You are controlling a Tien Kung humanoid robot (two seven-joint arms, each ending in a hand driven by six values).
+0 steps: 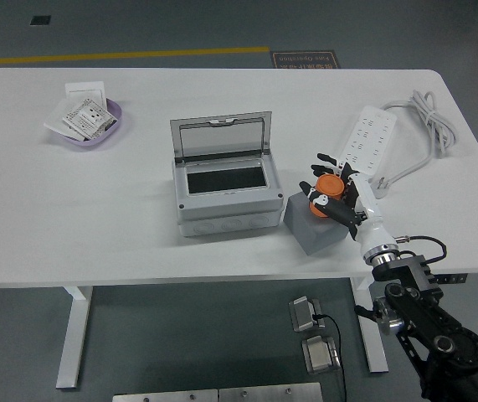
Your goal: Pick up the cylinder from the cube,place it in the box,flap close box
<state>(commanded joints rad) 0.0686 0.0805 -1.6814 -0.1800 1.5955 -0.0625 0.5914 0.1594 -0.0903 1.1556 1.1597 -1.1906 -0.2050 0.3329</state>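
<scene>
An orange cylinder (326,194) stands on top of a grey cube (312,229) near the table's front edge, right of centre. My right hand (336,192) has its white and black fingers open around the cylinder, which still touches the cube's top. To the left of the cube sits a grey box (224,199) with its transparent lid (219,137) flipped up and its dark inside showing. My left arm is out of sight.
A white power strip (370,138) with a coiled cable (429,117) lies at the back right. A purple dish (89,122) holding paper packets sits at the back left. The white table's (71,218) front edge runs just below the cube.
</scene>
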